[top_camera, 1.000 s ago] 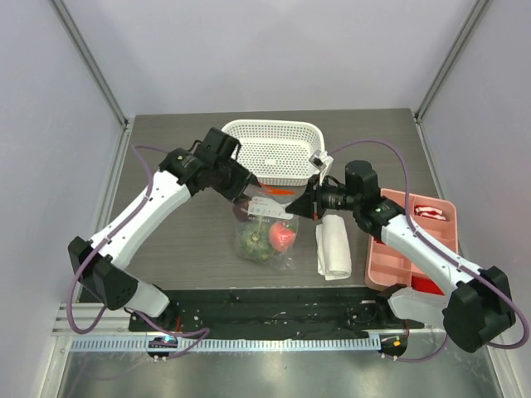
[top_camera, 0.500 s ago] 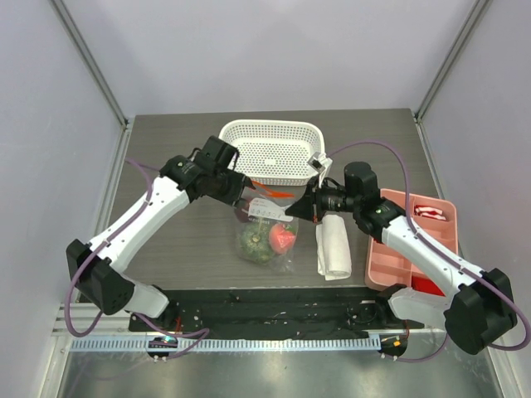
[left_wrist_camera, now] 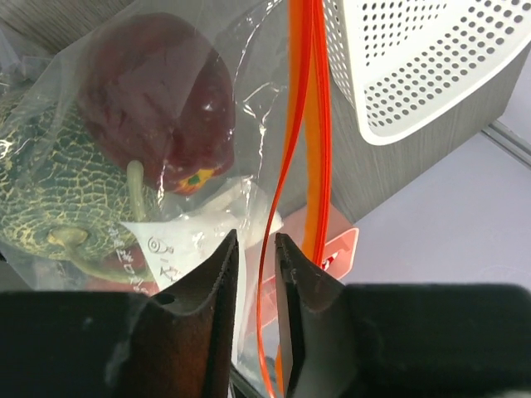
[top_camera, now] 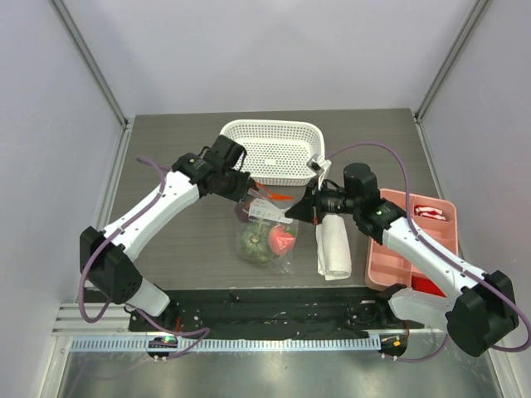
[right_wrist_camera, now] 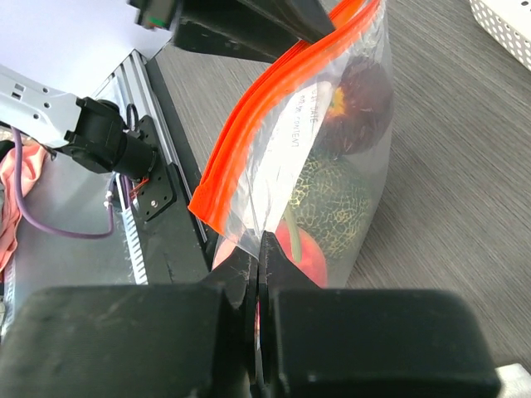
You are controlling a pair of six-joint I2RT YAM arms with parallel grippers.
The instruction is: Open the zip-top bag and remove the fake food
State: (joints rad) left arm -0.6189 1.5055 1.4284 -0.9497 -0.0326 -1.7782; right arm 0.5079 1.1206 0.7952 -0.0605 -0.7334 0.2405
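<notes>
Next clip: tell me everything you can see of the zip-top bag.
The zip-top bag is clear crinkly plastic with an orange-red zip strip and a white label. It lies on the table, holding a green ball, a dark red fruit and a pinkish-red fruit. The right gripper pinches its film below the strip; the left gripper, narrowly open, straddles one lip.

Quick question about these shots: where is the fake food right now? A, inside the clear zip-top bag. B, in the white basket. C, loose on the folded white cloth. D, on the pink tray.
A: the fake food, the green ball and both red fruits, shows through the clear plastic of the zip-top bag, all of it inside.
</notes>
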